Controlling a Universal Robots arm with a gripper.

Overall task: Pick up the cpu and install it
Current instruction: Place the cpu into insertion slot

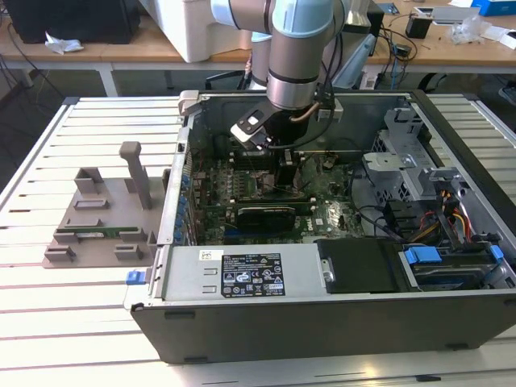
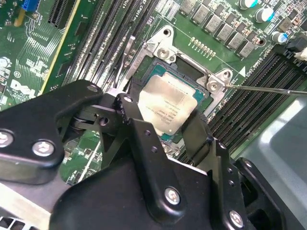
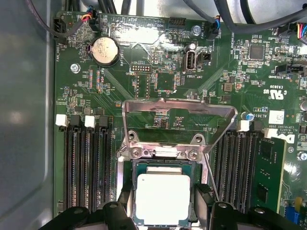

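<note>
The gripper [image 2: 160, 117] reaches down into the open computer case [image 1: 322, 314], and its two black fingers [image 2: 129, 112] stand part open on either side of the cpu [image 2: 168, 103]. The chip lies between them, silver top up. It sits directly over the socket [image 2: 187, 67], low enough that the pictures do not settle whether it is already seated or just resting on the contacts. Just beyond the fingertips the load plate [image 3: 144, 102] stands hinged open. Its thin wire lever [image 2: 268, 88] runs close past one finger, and memory slots [image 3: 86, 167] line the motherboard [image 3: 158, 67] outside each finger. The main risk seems to be misalignment. If the chip is gripped slightly tilted or rotated between the pads, it could land on the socket's edge or press unevenly on the fine contacts and bend them. Letting go while it is cocked could leave it resting askew. A finger might also catch the lever or the socket frame, since both lie so near, and drag the chip sideways.
</note>
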